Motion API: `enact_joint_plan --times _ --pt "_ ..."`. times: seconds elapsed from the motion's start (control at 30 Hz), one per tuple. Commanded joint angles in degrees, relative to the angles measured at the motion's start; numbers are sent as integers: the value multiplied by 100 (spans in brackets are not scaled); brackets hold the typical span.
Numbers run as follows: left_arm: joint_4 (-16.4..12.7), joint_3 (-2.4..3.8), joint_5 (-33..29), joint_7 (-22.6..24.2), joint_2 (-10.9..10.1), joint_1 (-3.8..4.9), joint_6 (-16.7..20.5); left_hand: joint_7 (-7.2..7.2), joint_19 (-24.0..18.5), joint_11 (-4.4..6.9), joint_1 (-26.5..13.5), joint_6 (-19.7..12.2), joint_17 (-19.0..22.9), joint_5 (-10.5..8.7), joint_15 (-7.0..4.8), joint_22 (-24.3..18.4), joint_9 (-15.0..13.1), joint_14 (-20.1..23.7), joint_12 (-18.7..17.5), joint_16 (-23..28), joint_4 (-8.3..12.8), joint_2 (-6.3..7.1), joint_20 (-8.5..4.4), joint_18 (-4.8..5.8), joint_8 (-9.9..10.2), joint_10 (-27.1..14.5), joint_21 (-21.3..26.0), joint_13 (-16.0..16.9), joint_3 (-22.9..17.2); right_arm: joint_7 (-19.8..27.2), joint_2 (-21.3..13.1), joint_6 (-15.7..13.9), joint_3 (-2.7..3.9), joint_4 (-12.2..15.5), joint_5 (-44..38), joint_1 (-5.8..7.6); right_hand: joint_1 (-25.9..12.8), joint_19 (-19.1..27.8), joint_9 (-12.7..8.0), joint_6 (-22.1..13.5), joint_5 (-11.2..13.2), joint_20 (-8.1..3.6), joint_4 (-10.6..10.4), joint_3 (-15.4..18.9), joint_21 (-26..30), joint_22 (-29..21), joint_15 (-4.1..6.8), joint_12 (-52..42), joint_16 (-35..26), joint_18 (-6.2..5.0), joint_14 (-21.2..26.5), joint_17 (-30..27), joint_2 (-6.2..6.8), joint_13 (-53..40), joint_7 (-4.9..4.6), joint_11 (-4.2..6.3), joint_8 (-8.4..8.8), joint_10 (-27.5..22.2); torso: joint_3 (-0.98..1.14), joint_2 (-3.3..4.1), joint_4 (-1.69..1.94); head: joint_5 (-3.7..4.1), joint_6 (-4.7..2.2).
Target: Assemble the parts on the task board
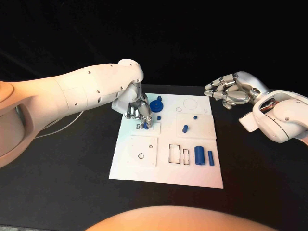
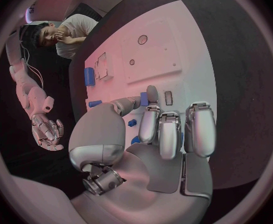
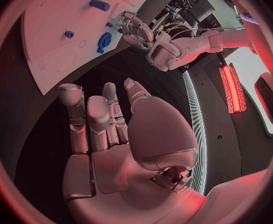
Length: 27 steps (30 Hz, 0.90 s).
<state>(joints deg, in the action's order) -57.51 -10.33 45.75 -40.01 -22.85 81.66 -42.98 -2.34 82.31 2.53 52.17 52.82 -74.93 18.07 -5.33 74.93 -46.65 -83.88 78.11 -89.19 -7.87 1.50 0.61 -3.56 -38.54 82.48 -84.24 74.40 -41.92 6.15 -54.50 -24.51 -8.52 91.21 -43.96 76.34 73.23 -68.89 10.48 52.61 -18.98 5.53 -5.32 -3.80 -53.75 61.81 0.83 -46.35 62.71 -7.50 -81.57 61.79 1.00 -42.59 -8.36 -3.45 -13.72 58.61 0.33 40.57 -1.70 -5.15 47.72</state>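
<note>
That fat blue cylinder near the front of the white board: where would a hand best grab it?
Probably around its middle, coming straight down from above. The blue cylinder lies flat on the task board, so its long rounded sides are open to fingers closing across it. A thinner blue pin lies close beside it, so that gap looks tight.

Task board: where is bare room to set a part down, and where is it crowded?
On the task board, the near strip is bare, below the rectangular slots and two flat-lying blue cylinders. The far right corner holds just an outlined circle. Crowded: the far left, where the left hand works beside the blue round part.
</note>
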Motion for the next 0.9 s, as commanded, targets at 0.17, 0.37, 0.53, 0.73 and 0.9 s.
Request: enact_joint_plan --times 0.17,0.37,0.53,0.73,0.9 --pt "-9 -9 -16 -945 20 -8 -165 114 28 19 145 96 -1418 17 -33 208 -10 -585 13 -21 674 -165 -19 66 6 5 0 3 -678 11 1 29 2 11 -58 -2 -42 -49 -8 -44 -37 3 -43 -3 37 -5 -14 11 -23 -67 -36 6 9 8 2 -4 -26 41 -1 1 1 4 7" --pt "-15 -14 -9 -945 18 -8 -168 117 29 21 158 96 -1418 17 -34 209 -24 -585 16 -21 692 -158 -18 66 11 6 0 8 -679 13 3 33 2 14 -60 -2 -42 -49 -8 -44 -37 3 -43 -3 37 -5 -14 11 -23 -67 -36 6 9 8 2 -4 -26 41 0 -1 0 1 3" --pt "-13 -17 10 -945 19 -8 -156 117 29 21 158 96 -1418 17 -34 209 -24 -585 16 -21 692 -158 -18 66 11 6 0 8 -679 14 3 33 2 16 -62 -2 -42 -49 -8 -44 -37 3 -43 -3 37 -5 -14 11 -23 -67 -36 6 9 8 2 -4 -26 41 0 3 -3 3 6" --pt "1 -27 61 -945 38 -9 -141 117 29 21 158 96 -1418 17 -34 209 -24 -585 16 -21 692 -158 -18 66 11 6 0 8 -679 16 4 32 2 20 -63 -2 -30 -50 -12 -47 -42 2 -40 -8 58 -18 -13 11 -43 -70 -34 -5 16 20 2 -3 -30 37 1 2 -2 1 9" --pt "14 -46 112 -944 59 -21 -102 115 27 20 159 99 -1417 13 -35 206 -36 -584 14 -20 695 -149 -18 65 15 4 2 7 -668 17 1 31 2 27 -64 -2 -30 -50 -12 -47 -42 2 -40 -8 58 -18 -13 11 -43 -70 -34 -5 16 20 2 -3 -30 37 0 6 -5 12 5"
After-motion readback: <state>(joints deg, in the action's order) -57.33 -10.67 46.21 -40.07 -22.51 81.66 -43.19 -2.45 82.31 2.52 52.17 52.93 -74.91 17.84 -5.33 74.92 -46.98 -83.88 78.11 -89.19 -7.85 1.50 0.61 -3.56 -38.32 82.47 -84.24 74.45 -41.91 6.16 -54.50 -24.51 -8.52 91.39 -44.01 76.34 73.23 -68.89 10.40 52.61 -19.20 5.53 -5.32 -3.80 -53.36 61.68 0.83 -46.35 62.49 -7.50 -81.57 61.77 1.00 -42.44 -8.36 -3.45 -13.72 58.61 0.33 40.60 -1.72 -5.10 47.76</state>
